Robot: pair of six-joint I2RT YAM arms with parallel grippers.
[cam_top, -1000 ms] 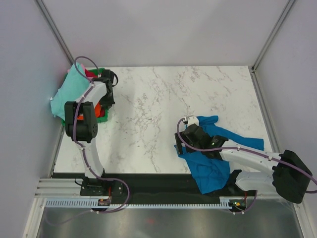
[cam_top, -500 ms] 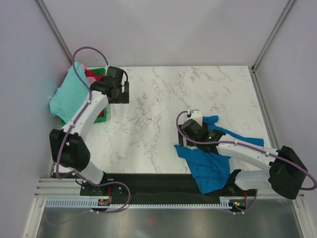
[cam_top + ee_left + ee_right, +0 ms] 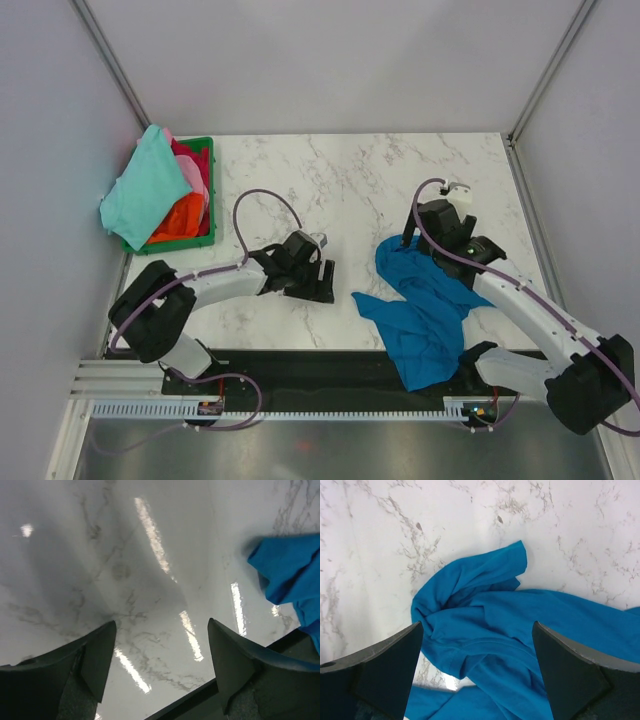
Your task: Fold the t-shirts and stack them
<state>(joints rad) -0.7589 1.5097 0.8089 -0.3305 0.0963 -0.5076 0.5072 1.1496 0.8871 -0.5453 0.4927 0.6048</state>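
Note:
A bright blue t-shirt lies crumpled on the marble table at the near right, one end hanging over the front edge. My right gripper hovers above its far end, open, and the cloth fills the space below its jaws. My left gripper is low over bare marble just left of the shirt, open and empty. In the left wrist view the shirt's edge shows at the right. More t-shirts are heaped in the basket: mint-green, pink and orange-red.
The green plastic basket stands at the far left corner of the table. Grey walls close in the left, back and right sides. A black strip runs along the front edge by the arm bases.
My left gripper left the basket, opened, and swung to the near middle of the table. My right gripper rose off the blue shirt and moved to its far end; the shirt stayed where it was.

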